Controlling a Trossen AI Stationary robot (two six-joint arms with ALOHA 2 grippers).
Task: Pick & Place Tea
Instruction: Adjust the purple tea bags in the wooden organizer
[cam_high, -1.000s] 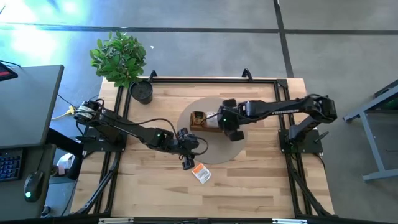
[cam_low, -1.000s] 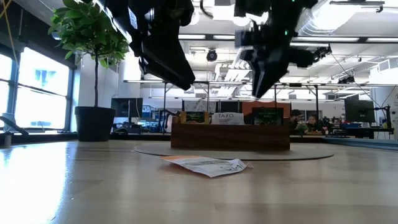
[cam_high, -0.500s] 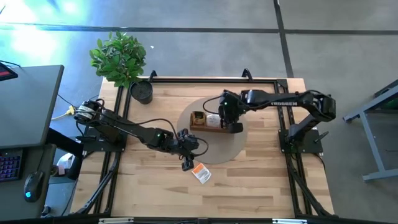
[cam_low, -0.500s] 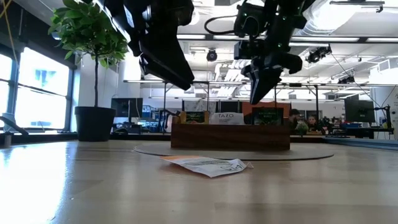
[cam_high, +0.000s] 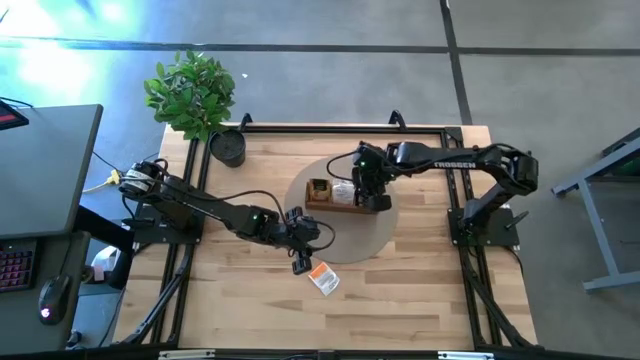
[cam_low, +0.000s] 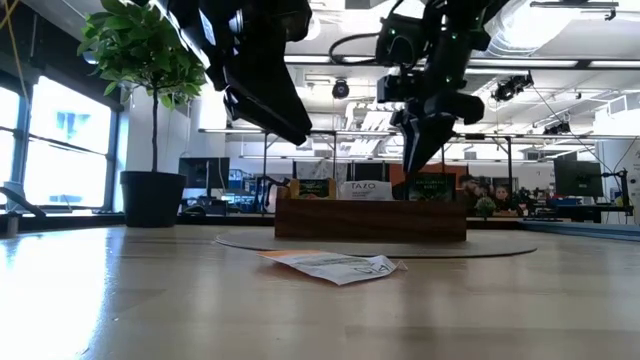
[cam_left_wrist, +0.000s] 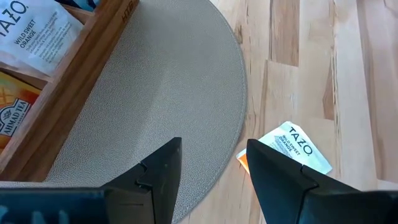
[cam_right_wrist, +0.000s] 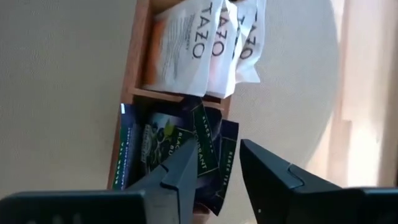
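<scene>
A long wooden tray (cam_high: 335, 194) stands on a round grey mat (cam_high: 350, 245). It holds tea packets: yellow ones (cam_left_wrist: 12, 106), white-and-orange ones (cam_right_wrist: 199, 43) and black ones (cam_right_wrist: 155, 146). One white-and-orange tea packet (cam_high: 323, 278) lies flat on the bare table, just off the mat's near edge. My left gripper (cam_left_wrist: 211, 149) hovers open above and beside that packet, touching nothing. My right gripper (cam_right_wrist: 214, 165) hangs open over the tray's right end, pointing steeply down at the black packets, with nothing between its fingers.
A plant (cam_high: 200, 95) in a small dark pot (cam_high: 228, 147) stands at the table's far left corner. Bare wood lies near and to the right of the mat. In the low view the tray (cam_low: 370, 218) stands behind the loose packet (cam_low: 335, 265).
My right gripper has swung toward the table's far side, from beside the tray's near side to above its right end, and has sunk a little. My left gripper and the loose packet have kept still.
</scene>
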